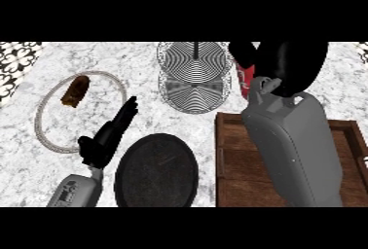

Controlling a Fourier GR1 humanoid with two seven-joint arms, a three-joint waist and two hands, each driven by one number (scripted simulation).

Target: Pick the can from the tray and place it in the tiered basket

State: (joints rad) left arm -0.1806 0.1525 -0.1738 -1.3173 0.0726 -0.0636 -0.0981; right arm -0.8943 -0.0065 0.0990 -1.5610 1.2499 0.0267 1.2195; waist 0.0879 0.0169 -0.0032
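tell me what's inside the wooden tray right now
Only the tray's bare brown floor shows; no can stands in it. The right forearm crosses over its middle and hides that part. The red can is beyond the tray, in the right hand, beside the tiered basket.

We're seeing even, bright, diffuse light with no clear source direction. Almost no cast shadows are showing on the marble counter (179, 121). No glare. The wire tiered basket (194, 73) is rendering as moiré. The black right hand (287, 63) is losing all detail.
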